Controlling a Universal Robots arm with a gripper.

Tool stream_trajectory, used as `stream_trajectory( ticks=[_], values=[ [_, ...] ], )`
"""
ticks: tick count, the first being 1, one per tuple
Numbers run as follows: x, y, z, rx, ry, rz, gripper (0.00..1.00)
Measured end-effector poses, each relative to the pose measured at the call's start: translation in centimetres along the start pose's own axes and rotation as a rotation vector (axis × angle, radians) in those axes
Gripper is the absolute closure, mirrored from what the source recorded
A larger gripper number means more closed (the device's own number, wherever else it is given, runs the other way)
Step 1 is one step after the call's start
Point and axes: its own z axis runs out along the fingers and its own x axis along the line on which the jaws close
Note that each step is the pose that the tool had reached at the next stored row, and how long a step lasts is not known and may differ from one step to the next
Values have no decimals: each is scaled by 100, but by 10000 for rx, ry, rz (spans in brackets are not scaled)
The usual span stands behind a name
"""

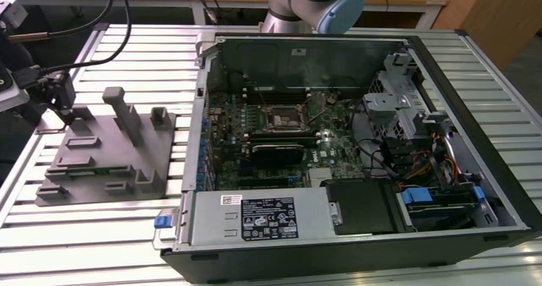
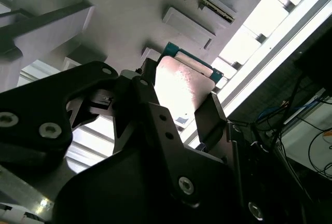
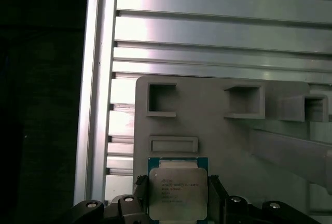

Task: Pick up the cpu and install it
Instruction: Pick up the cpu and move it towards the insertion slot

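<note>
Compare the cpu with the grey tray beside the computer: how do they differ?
Size: the cpu is a small square; the tray is far larger. Shape: the cpu is flat; the tray carries upright posts and recessed pockets. Surface: the cpu has a shiny silvery top with a green rim; the tray is plain matte grey. Both are outside the computer case, over the slatted table, by the hand.

Matt grey plastic tray (image 3: 218,136); silvery metal cpu (image 3: 178,193) top; ribbed metal table (image 3: 207,27).
</note>
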Motion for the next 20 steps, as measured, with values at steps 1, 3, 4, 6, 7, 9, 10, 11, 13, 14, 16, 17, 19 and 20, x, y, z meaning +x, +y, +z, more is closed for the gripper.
stream_trajectory(
  ticks=[1, 3, 4, 6, 7, 9, 10, 11, 13, 14, 16, 17, 19, 20],
  values=[
    [0, 0, -5, 0, 1, 0, 46],
    [0, 1, -13, 0, 0, 1, 46],
    [0, 1, -19, 1, 1, 1, 46],
    [0, 1, -28, 1, 2, 0, 46],
    [0, 2, -33, 1, 2, 1, 46],
    [-1, 2, -43, 1, 2, 1, 46],
    [-1, 2, -49, 1, 3, 0, 46],
    [-1, 2, -54, 2, 2, 1, 46],
    [-1, 3, -63, 0, 1, 0, 46],
    [-1, 3, -67, 1, 1, 0, 46],
    [-1, 3, -77, 1, 1, 0, 46],
    [-2, 4, -82, 1, 2, 0, 46],
    [-2, 4, -90, 1, 1, 0, 46],
    [-2, 4, -94, 0, 0, 0, 46]
  ],
)
